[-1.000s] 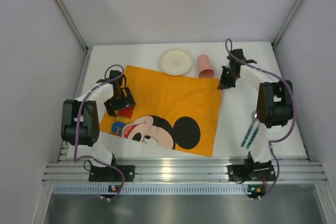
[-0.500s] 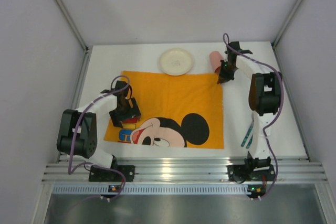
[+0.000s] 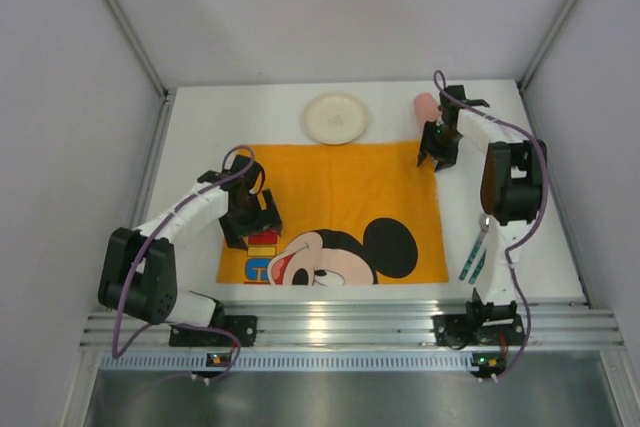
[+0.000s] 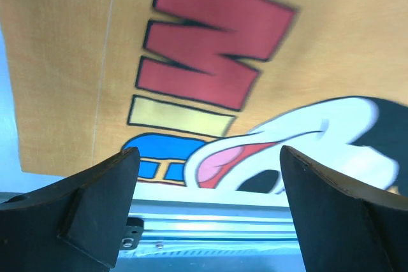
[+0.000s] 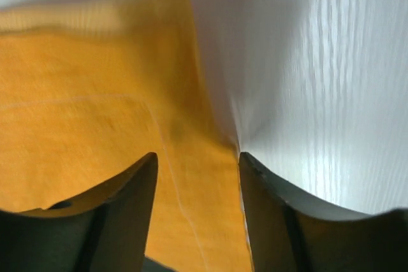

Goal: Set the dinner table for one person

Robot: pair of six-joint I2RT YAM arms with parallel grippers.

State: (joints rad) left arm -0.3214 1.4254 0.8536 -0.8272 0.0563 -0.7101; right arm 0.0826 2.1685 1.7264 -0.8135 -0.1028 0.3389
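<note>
The dinner table (image 3: 200, 122) is a white top. On it an orange Mickey Mouse placemat (image 3: 330, 182) lies flat, square to the near edge. My left gripper (image 3: 250, 219) hovers open over the mat's left side; the left wrist view shows the red and yellow letters (image 4: 210, 49) beneath, and nothing sits between the gripper's (image 4: 209, 154) jaws. My right gripper (image 3: 437, 147) is at the mat's far right corner. Its jaws (image 5: 194, 157) stand apart over the cloth's edge (image 5: 217, 208), with bare table (image 5: 319, 93) to the right.
A cream plate (image 3: 336, 118) sits just beyond the mat's far edge. A pink cup (image 3: 427, 105) lies on its side behind the right gripper. Cutlery with teal handles (image 3: 475, 257) lies right of the mat by the right arm. An aluminium rail (image 3: 330, 325) borders the near edge.
The placemat slid right and toward the near edge and now lies square. The right gripper opened off its far right corner. The left arm moved along with it. The pink cup shifted right.
</note>
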